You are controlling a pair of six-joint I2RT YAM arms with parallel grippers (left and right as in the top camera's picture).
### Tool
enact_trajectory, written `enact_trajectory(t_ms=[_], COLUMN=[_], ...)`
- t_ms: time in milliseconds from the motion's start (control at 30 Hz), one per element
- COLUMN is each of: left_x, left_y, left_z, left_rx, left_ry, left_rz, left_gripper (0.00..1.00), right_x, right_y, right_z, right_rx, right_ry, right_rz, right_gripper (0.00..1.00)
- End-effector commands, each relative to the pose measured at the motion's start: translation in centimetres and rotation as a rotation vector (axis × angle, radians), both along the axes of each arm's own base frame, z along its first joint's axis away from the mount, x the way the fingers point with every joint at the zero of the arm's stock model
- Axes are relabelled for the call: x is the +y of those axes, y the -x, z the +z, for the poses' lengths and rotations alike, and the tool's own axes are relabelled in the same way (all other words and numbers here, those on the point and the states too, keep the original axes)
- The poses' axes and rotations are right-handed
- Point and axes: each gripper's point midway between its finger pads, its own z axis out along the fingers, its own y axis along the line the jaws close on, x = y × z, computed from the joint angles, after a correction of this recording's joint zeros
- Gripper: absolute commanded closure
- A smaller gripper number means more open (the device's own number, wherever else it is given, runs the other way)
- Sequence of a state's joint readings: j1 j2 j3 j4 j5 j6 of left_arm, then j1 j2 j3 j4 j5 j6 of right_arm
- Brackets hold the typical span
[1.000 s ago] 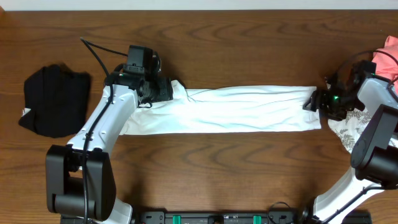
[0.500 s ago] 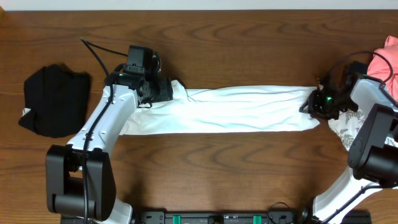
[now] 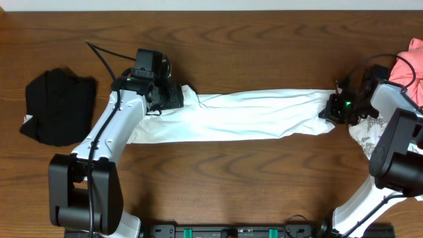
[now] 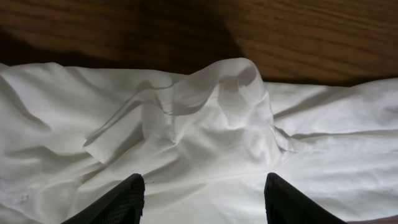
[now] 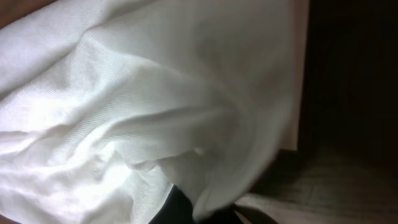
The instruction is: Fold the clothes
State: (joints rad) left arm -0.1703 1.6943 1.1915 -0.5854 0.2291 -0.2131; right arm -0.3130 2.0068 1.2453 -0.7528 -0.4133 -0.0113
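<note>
White T-shirt (image 3: 258, 118) stretched across table (image 3: 218, 39) (right gripper (image 3: 328, 110) pinching end).

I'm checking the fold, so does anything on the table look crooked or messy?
Yes. The long white cloth garment is rumpled into a raised ridge by the left gripper, and its right end tapers, bunched at the right gripper.

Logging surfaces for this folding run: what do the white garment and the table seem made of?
The white garment: thin, matte woven or knit cloth, likely cotton; soft creases, fine weave visible up close. The table: brown wood or veneer, slight sheen; long grain lines.
</note>
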Motion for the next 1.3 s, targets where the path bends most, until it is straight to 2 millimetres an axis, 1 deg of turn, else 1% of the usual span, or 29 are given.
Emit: enact_trajectory(t_ms=[0,133,333,433,567,633,667,700,767,833,867,967,1100,1267], left_x=[0.2,0.2,0.2,0.2,0.2,0.2,0.2,0.2,0.2,0.2,0.2,0.2,0.2,0.2], left_y=[-0.3,-0.2,-0.2,-0.2,-0.2,-0.2,-0.2,-0.2,-0.2,-0.2,-0.2,-0.2,-0.2,-0.2], left_z=[0.2,0.2,0.2,0.2,0.2,0.2,0.2,0.2,0.2,0.2,0.2,0.2,0.2,0.2], left_rx=[-0.006,-0.005,-0.003,-0.002,-0.002,-0.002,-0.002,-0.003,-0.002,-0.002,-0.002,-0.002,-0.002,-0.002], left_ry=[-0.011,-0.011,-0.011,-0.011,-0.011,-0.011,-0.011,-0.011,-0.011,-0.011,-0.011,-0.011,-0.011,-0.011], left_rz=[0.005,0.005,0.005,0.005,0.005,0.005,0.005,0.005,0.005,0.005,0.005,0.005,0.005,0.005], left_gripper=[0.37,0.37,0.37,0.38,0.38,0.38,0.38,0.38,0.38,0.38,0.38,0.37,0.37,0.38], right_x=[-0.8,-1.8,-4.9,-6.1,-7.0,-7.2,-7.2,-7.2,-7.0,-6.8,-6.7,-6.6,-6.6,-6.5], right_y=[-0.3,-1.3,-2.4,-2.6,-2.2,-1.9,-1.7,-1.6,-1.4,-1.2,-1.1,-0.9,-0.9,-1.2], right_z=[-1.3,-0.6,1.2,2.1,2.2,2.2,2.2,2.1,2.1,2.1,2.1,2.0,2.0,2.0], right_rx=[0.042,0.019,-0.026,-0.042,-0.033,-0.023,-0.017,-0.012,-0.001,0.008,0.012,0.022,0.022,0.031], right_ry=[0.045,0.06,0.112,0.118,0.116,0.113,0.111,0.109,0.105,0.102,0.1,0.097,0.096,0.078], right_rz=[-0.035,-0.064,-0.122,-0.148,-0.174,-0.18,-0.181,-0.181,-0.178,-0.175,-0.174,-0.174,-0.175,-0.238], right_gripper=[0.99,0.99,0.99,0.99,0.99,0.95,0.88,0.75,0.72,0.63,0.6,0.58,0.58,0.59])
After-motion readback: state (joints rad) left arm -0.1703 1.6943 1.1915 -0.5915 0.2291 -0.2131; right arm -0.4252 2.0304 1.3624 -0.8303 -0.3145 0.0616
